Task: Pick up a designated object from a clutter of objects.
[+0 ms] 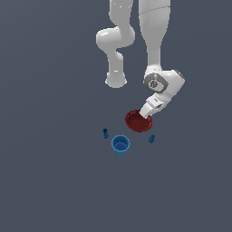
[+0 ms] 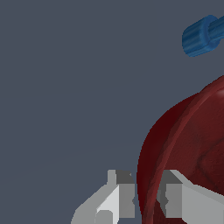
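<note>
- Your gripper (image 1: 149, 114) sits low at the red bowl (image 1: 137, 121), on the rim side toward the exterior view's right.
- Wrist view: the two fingers (image 2: 119, 199) straddle the bowl's rim, one outside the wall, one inside over the bowl's hollow.
- Finger state: narrow gap with the rim between them; it looks close to pinched, but you can't tell from these pictures whether the pads actually press the wall.
- Bowl location: on the grey floor (image 1: 54, 181), appears to rest flat, not lifted as far as you can judge.
- Blue cup (image 1: 120, 145) stands near the bowl, apart from it, toward the exterior view's lower left.
- Two tiny blue pieces: one (image 1: 105, 132) on the exterior view's left of the bowl, one (image 1: 152, 138) just beside the bowl's lower right edge; neither touches the gripper.
- Step in hand, your call: grasp on the rim, closing or just closed.
- Next move likely needs: confirm a firm pinch on the rim, then lift straight up; a thin rim hold may let the bowl tilt or slip, so go slow and stay clear of the nearby blue piece.
</note>
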Action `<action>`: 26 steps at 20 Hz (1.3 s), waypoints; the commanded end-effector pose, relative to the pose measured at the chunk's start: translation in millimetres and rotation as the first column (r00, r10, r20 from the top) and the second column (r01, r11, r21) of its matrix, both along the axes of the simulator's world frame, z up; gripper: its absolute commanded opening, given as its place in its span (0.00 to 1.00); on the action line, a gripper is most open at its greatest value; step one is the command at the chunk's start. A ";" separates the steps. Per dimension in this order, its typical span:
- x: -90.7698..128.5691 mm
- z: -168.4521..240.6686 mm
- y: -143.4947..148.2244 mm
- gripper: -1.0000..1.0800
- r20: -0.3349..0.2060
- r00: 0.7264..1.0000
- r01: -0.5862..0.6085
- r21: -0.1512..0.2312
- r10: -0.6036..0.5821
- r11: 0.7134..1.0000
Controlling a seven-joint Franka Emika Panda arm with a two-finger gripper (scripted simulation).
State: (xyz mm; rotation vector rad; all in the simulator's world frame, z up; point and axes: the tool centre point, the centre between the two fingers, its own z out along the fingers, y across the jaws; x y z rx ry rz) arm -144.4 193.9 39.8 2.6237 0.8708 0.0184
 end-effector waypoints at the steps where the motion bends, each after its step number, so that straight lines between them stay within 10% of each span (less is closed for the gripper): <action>1: 0.3 -0.4 0.0 0.00 0.001 1.000 0.000 0.000 0.000 1.000; 26: 15.2 55.3 -35.1 0.00 0.000 1.000 0.000 0.000 0.000 1.000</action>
